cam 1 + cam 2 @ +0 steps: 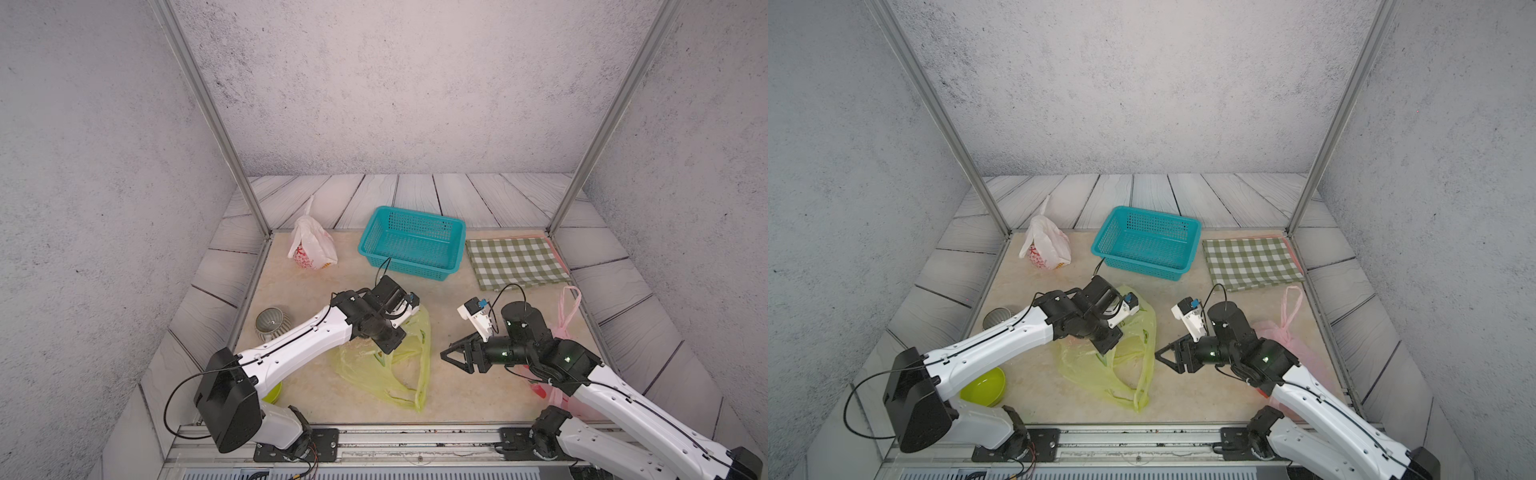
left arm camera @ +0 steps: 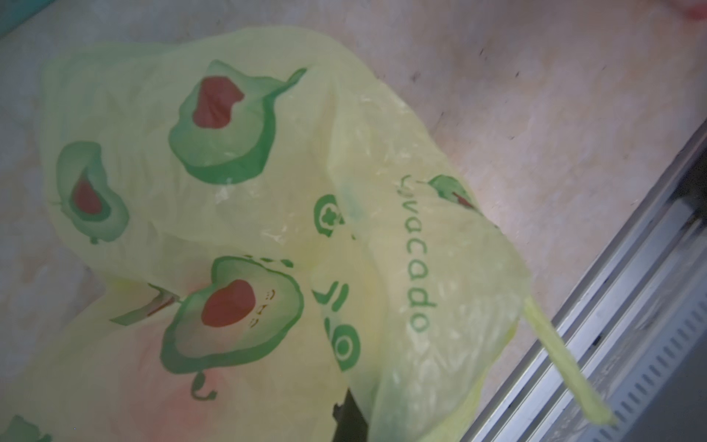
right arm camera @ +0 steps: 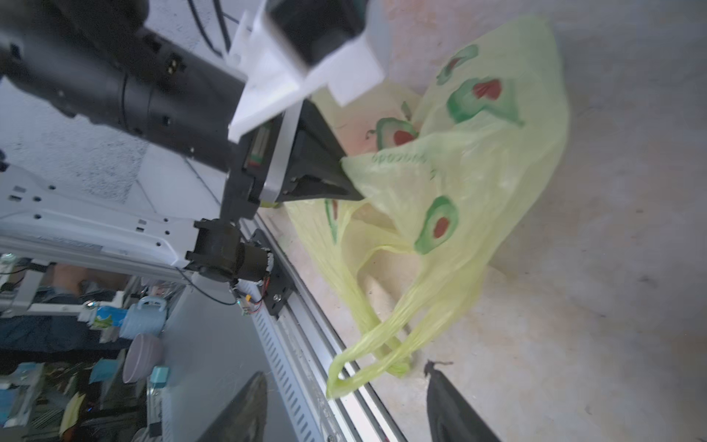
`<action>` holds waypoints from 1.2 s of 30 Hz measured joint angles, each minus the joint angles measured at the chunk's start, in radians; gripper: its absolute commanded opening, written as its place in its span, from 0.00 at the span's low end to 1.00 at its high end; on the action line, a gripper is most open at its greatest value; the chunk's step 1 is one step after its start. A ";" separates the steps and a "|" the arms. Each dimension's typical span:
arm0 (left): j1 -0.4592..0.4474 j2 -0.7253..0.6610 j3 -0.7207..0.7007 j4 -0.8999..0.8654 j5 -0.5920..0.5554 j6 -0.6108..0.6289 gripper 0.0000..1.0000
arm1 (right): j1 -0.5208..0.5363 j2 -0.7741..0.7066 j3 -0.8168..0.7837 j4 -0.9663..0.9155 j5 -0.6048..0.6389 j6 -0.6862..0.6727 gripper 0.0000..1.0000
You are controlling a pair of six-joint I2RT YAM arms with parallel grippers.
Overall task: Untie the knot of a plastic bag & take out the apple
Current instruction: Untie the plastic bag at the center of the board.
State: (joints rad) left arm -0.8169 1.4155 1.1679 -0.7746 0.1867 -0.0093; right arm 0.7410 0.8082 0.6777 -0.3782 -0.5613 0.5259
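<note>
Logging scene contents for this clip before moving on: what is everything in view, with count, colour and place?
plastic bag: 1, yellow-green with avocado print, front centre
basket: 1, teal, back centre
white bag: 1, white with red print, back left
cloth: 1, green-and-white check, back right
pink bag: 1, pink, right edge, partly under right arm
cup: 1, grey ribbed, left edge
bowl: 1, lime green, front left
left gripper: 1, black, shut on plastic bag
right gripper: 1, black, open, beside plastic bag
</note>
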 measured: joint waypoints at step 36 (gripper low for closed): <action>0.016 -0.048 -0.296 0.247 0.131 -0.194 0.00 | 0.156 0.163 -0.144 0.220 0.903 0.079 0.00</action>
State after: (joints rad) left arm -0.8013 1.3674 0.8722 -0.5278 0.3176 -0.2031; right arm 0.8967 0.9707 0.5335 -0.1581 0.3416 0.6044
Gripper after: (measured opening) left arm 0.046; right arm 0.044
